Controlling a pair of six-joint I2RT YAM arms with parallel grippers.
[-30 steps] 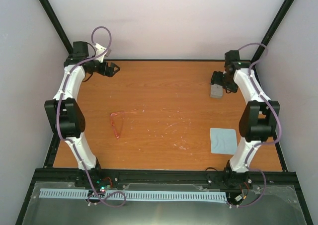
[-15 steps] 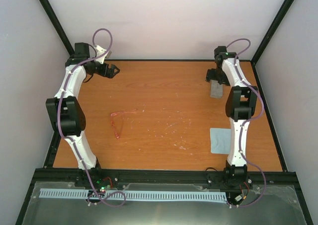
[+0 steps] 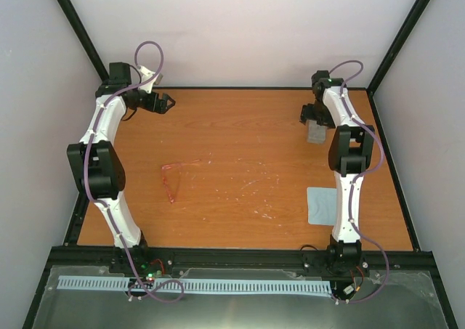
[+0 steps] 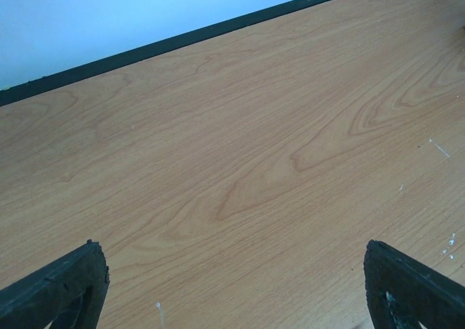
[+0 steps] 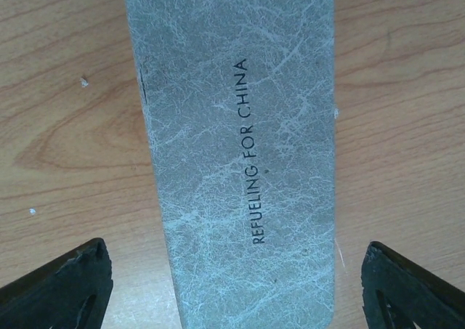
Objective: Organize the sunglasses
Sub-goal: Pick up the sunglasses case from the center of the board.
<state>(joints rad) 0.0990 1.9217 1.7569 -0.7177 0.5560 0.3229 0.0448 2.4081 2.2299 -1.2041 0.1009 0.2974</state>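
Far left: left claw (image 3: 166,102), fingers spread wide and empty, hovering over the desk (image 3: 240,126) close to its far edge. Left of centre: sunglasses (image 3: 176,175), lying flat on the desk with arms apparently unfolded, well apart from both claws. Far right: right claw (image 3: 310,115), likewise spread open and gripping nothing, poised directly above the grey case (image 5: 240,147), printed face up and closed as far as can be judged. Near right: light blue cloth (image 3: 322,205), flat on the desk, partly hidden behind the right arm. Step in hand, by judgement: securing the case. For a sound grip, keep the fingers astride the narrow width, descend squarely, close on the long sides rather than the ends, and avoid skidding the case toward the far edge.
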